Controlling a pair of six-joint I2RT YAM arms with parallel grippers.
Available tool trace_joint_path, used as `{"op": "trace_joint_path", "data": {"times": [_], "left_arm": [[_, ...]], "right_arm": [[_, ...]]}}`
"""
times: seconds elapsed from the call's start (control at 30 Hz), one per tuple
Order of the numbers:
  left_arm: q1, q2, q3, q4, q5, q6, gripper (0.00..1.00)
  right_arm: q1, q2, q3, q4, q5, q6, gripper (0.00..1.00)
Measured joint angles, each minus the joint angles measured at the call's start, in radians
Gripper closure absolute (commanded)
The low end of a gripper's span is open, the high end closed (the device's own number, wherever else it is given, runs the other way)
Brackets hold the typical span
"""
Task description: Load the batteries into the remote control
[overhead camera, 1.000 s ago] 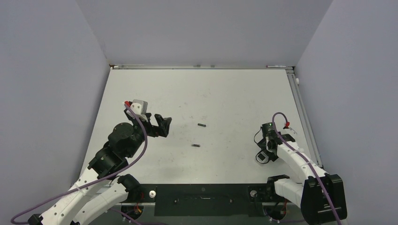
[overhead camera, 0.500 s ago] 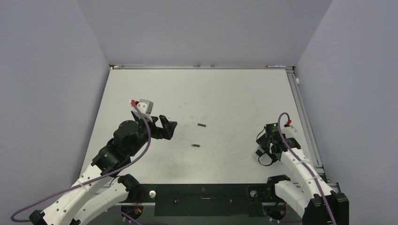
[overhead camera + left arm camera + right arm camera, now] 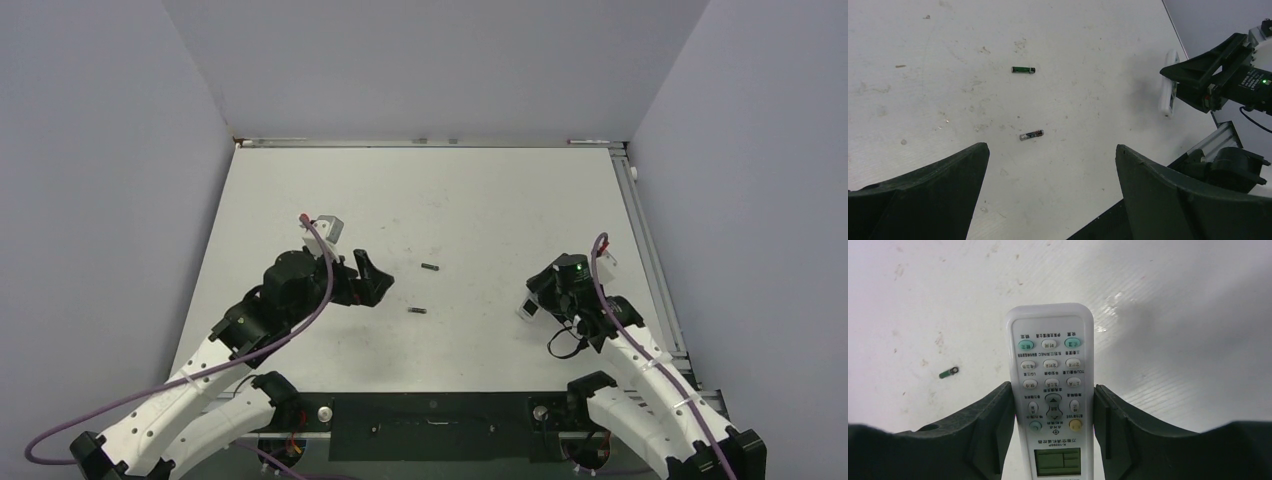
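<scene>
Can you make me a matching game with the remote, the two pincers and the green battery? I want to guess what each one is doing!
Things:
1. remote control
2. left pincer
3. right pincer
4. green battery

What it is doing:
A. wide open, holding nothing
B. lying loose on the table
C. white, squeezed from both sides
D. clamped around something

Right pairs: 1-C, 2-A, 3-D, 4-B

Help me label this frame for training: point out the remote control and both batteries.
remote control (image 3: 1050, 390), right wrist view, middle of its button face.
green battery (image 3: 1023, 69), left wrist view, middle of its body.
grey battery (image 3: 1031, 135), left wrist view, middle of its body.
</scene>
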Motion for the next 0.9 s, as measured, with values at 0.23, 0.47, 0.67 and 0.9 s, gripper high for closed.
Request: {"op": "trace_joint_path", "data": {"times": [0.23,0.47,0.67,0.9], "left_arm": [[0.0,-0.019,-0.074,0.057,0.118,-0.087,0.04],[0.0,-0.02,-0.163,0.192,0.255,-0.178,0.02],[0.0,-0.018,-0.201,0.301,0.328,-0.228,0.08],[0.0,0.006,-0.234,0.414,0.391,-0.264,0.19]], "right_arm": [[0.14,0.035,0.04,0.087,0.004,0.09,0.92],[0.304,0.104,0.069,0.166,0.043,0.188,0.91],[0.429,0.167,0.103,0.219,0.102,0.266,0.91],[0.566,0.279,0.216,0.266,0.164,0.322,0.91]]}}
